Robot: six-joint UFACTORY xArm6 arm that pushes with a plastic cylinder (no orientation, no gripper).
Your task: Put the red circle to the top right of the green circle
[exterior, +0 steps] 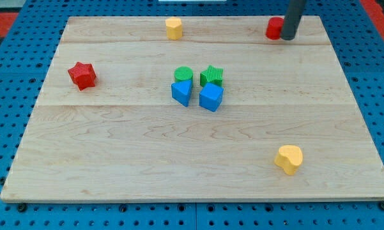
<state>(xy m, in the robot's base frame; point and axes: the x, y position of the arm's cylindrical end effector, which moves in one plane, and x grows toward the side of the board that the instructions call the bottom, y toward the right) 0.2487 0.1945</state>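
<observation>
My tip [285, 37] is touching the red circle [274, 29] on its right side, near the board's [179, 160] top right edge; rod only, no jaws. Green circle [183, 73] is sitting mid-board, well apart, w/ blue triangle [182, 92] just below it.

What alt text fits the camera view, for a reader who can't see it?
My tip touches the right side of the red circle at the wooden board's top right, far from the central green circle. Beside that sit a green star, blue triangle and blue cube.
</observation>
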